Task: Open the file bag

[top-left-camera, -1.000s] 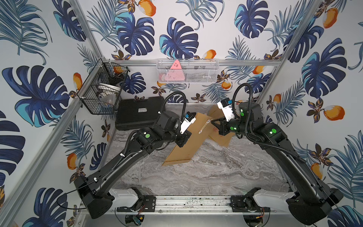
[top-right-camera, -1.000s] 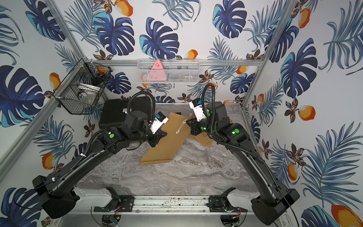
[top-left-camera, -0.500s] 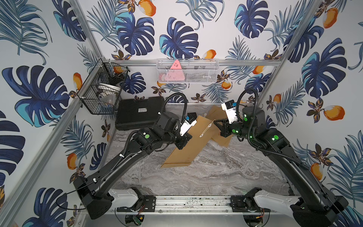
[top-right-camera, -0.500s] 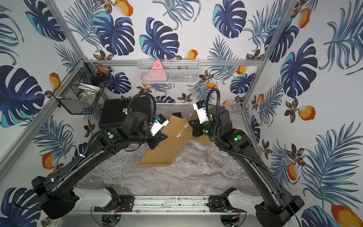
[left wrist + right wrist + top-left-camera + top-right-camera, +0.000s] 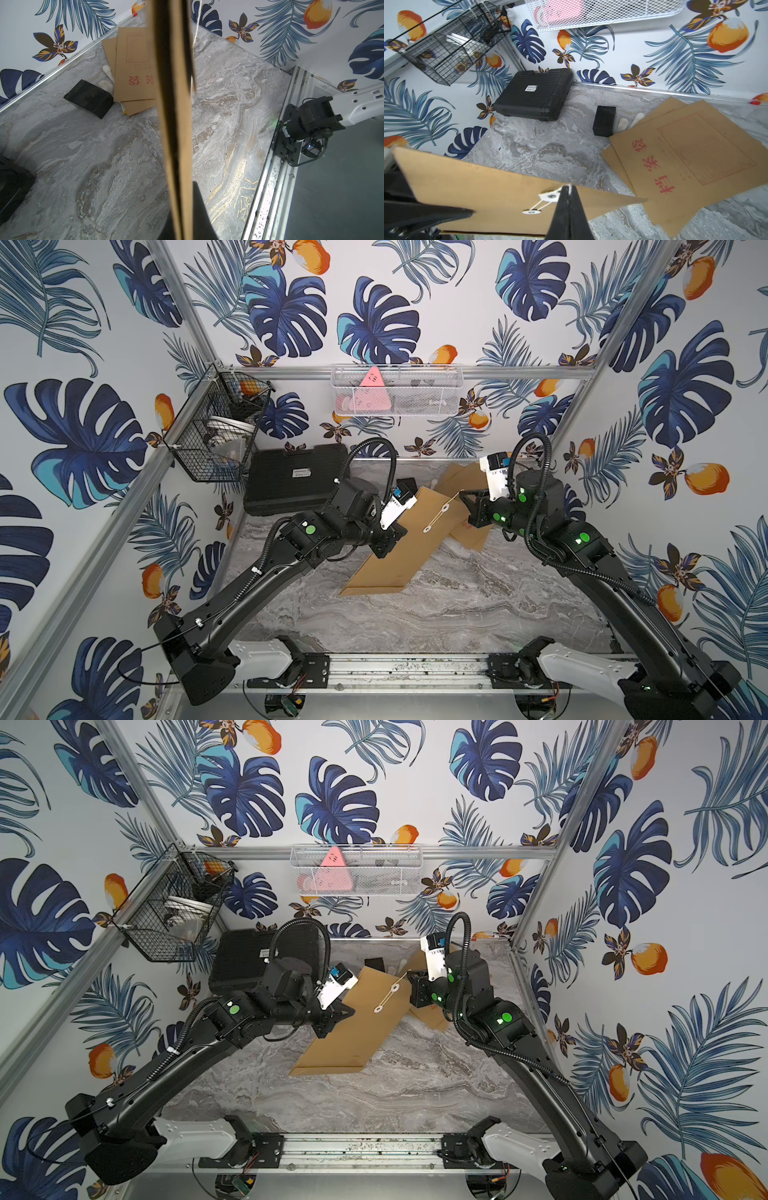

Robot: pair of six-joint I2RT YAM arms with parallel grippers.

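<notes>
A flat brown kraft-paper file bag is found over the middle of the grey marble-patterned surface, toward its far edge, tilted with its far end raised; whether its near edge touches the surface cannot be determined. The bag is clamped along its left edge by the left gripper, whose jaws are closed on the paper; in the left wrist view the bag is seen edge-on between the black fingers. The thin white closure string is run between two white paper discs on the bag's upper face and is led off to the right gripper, whose jaws are pressed together on the string at the raised end. A stack of further brown file bags with red print is noted flat at the far right corner of the surface, apart from the held bag. A small black rectangular box lies just beside that stack near the far edge. A large black ribbed plastic case is placed at the far left corner.
</notes>
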